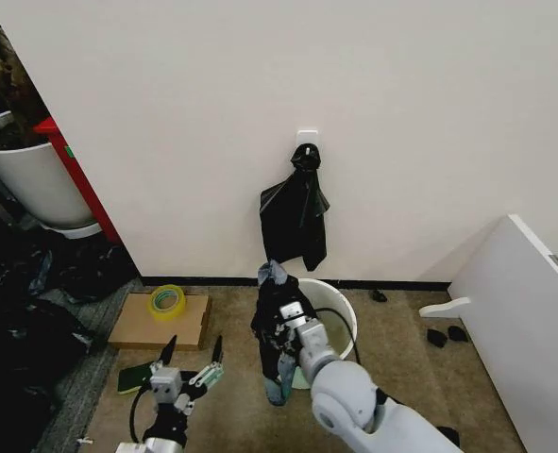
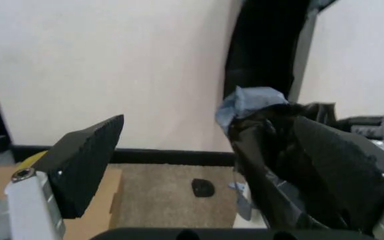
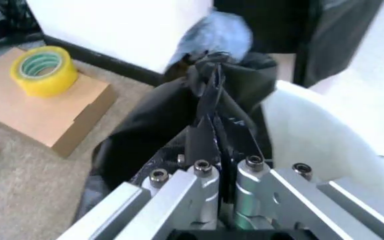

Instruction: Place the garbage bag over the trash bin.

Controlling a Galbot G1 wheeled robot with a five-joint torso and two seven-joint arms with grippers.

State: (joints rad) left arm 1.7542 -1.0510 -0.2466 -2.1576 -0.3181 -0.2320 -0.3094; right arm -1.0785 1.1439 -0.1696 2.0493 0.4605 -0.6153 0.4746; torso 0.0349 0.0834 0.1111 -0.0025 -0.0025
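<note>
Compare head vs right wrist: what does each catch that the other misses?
Head view alone: the open left gripper raised near the cardboard, the knotted bunch of bags on the wall, the plant pot. Right wrist view alone: right gripper shut on the garbage bag, close up. Both: bag, trash bin, tape roll, cardboard.

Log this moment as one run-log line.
right gripper: shut on bag, held beside bin | left gripper: open, high over carpet, apart from the bag | bag not yet over bin
</note>
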